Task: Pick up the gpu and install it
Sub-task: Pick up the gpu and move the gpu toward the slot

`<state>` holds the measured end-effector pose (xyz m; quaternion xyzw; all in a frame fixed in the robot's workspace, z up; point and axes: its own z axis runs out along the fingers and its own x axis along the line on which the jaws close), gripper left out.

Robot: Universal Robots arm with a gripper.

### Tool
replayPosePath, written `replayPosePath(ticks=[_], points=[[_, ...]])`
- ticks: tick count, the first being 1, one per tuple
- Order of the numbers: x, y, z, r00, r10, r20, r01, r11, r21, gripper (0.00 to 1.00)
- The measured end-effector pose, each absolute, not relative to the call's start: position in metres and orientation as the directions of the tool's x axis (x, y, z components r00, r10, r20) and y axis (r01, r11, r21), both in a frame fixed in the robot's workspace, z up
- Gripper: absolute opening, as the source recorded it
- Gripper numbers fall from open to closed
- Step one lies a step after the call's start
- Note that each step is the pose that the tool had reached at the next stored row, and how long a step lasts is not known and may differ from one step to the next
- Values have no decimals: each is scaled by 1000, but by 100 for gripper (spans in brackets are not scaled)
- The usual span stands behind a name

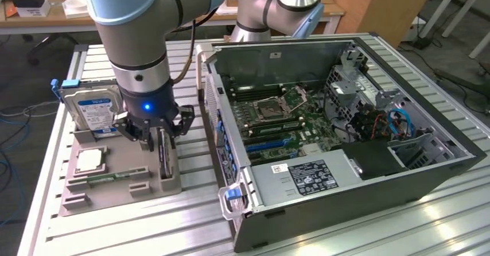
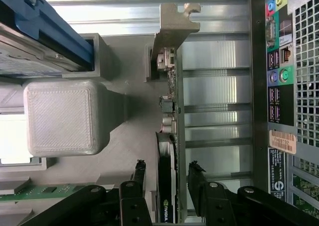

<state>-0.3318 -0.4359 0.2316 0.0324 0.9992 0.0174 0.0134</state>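
Exterior view, then wrist view: gripper [image 1: 159,138] poised over the gpu [image 1: 164,155], jaws spread.
In the exterior view, the gpu is seen standing on edge in the grey tray [image 1: 115,194], at nine o'clock from the computer case [image 1: 345,190], with the gripper set astride its upper edge. In the wrist view, the fingers [image 2: 139,173] are seen flanking the card, a gap left on each side and nothing pinched.

Bright, even light comes from overhead. Glare streaks the metal table [image 1: 432,213] at the exterior view's near right, and its slats wash out white in the wrist view. The computer case [image 1: 345,207] is shadowed inside.
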Motion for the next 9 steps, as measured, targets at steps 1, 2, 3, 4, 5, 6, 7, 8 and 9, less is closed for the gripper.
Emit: replayPosePath(ticks=[1,2,3,4,5,6,7,8,9], points=[[-332,-436,232,-998,65,-26,64,997,36,47],[-332,-436,232,-998,65,-26,64,997,36,47],[-332,-436,231,-998,65,-26,64,997,36,47],[-332,-435,231,-998,65,-26,64,997,36,47],[-332,-435,231,-998,62,-26,61,998,36,47],[-332,-435,231,-998,56,-26,55,998,36,47],[-332,-434,231,-998,49,-26,48,998,36,47],[-332,-434,231,-999,43,-26,42,998,36,47],[-332,-434,231,-999,38,-26,37,999,36,47]])
